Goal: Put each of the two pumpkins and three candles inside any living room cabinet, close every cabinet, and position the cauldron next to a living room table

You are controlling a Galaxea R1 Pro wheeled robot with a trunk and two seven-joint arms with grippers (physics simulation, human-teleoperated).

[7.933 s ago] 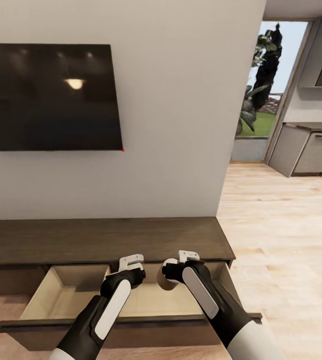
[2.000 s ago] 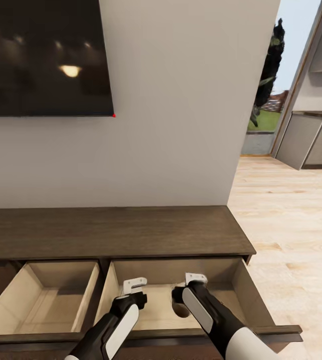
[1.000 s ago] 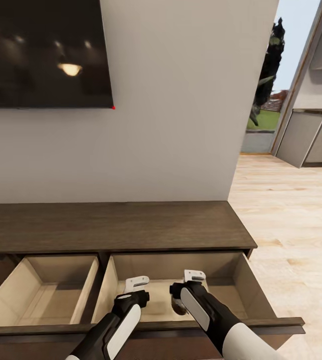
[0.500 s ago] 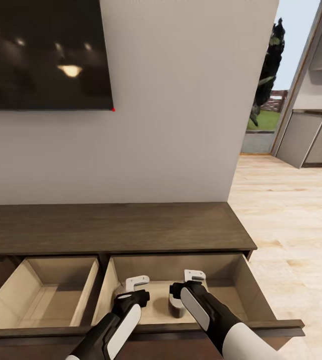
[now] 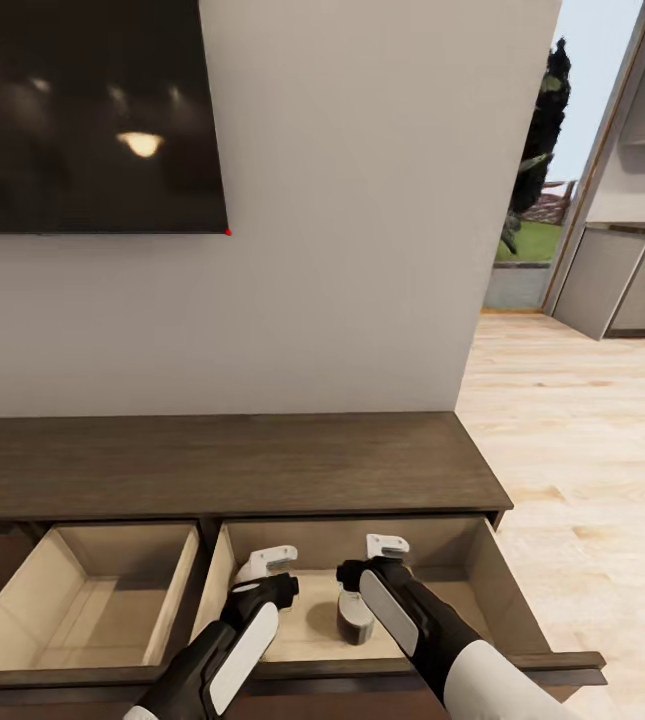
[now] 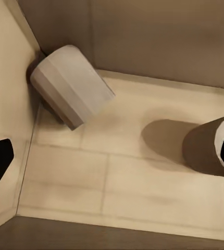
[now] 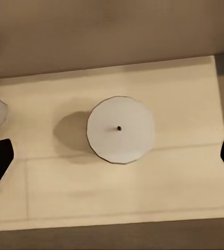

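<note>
The long dark brown cabinet has two drawers pulled out. In the right drawer a pale grey candle stands upright, seen from above with its wick showing. A second candle leans tilted in the drawer's corner. My left gripper hangs open over the drawer, above the gap between the two candles. My right gripper is open too, directly above the upright candle and clear of it. Pumpkins and cauldron are out of view.
The left drawer also stands open, its pale wood interior bare. A black TV hangs on the grey wall above. Light plank floor runs right toward grey kitchen units and a doorway.
The candle under my right gripper now stands free on the drawer floor, and the gripper has risen a little off it. The head view has tilted slightly.
</note>
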